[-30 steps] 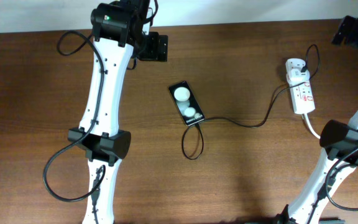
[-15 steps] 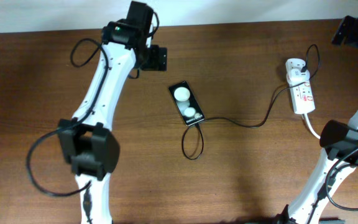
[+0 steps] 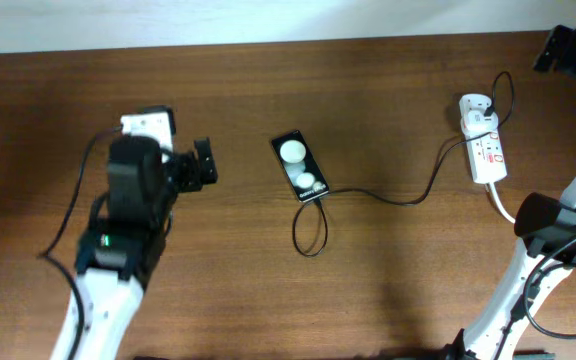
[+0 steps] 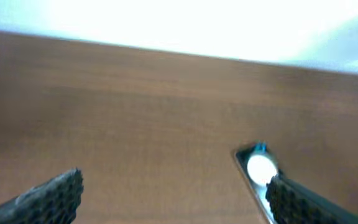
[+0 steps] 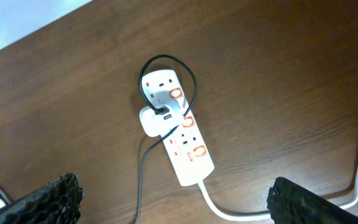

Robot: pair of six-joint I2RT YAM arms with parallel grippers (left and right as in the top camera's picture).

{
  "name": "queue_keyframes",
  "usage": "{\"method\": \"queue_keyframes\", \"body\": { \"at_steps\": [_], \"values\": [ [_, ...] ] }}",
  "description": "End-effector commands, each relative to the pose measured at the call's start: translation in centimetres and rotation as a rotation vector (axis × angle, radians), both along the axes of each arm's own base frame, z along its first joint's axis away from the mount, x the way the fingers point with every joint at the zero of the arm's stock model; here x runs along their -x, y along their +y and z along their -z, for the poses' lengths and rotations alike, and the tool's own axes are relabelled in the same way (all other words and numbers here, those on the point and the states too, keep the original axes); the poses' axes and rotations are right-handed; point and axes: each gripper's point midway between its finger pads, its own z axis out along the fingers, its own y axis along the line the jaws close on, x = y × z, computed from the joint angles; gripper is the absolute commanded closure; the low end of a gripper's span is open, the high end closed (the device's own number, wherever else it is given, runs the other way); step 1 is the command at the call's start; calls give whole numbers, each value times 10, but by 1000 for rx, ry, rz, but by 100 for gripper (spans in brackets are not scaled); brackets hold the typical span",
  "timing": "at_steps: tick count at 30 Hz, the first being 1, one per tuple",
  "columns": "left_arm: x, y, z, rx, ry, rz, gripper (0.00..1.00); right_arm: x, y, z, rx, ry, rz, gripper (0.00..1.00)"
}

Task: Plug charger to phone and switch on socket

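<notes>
I see my left pincer [image 4: 179,199] spread wide and empty, left of the phone [image 3: 300,167]; my right pincer [image 5: 173,200], also wide and empty, hangs over the socket [image 5: 178,138]. The charger [image 3: 388,197] runs from socket to phone.

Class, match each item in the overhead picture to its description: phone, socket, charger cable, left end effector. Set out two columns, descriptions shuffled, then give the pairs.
Column 1
1 phone
2 socket
3 charger cable
4 left end effector

Column 2
A white, far right
B open, left of the phone
C black, screen up, central
D thin, black, with a loop

Pairs: 1-C, 2-A, 3-D, 4-B
</notes>
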Motion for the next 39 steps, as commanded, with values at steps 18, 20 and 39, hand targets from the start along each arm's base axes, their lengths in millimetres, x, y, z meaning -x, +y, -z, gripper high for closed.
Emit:
{"method": "queue_keyframes", "body": {
  "at_steps": [18,20,39],
  "values": [
    [122,56,98,206,-218,-247,1,5,0,-12,14,-22,12,1],
    [123,61,109,199,-200,-268,1,5,0,-12,14,-22,12,1],
    [130,98,77,190,-495,-448,1,5,1,-12,13,-22,11,1]
  ]
}}
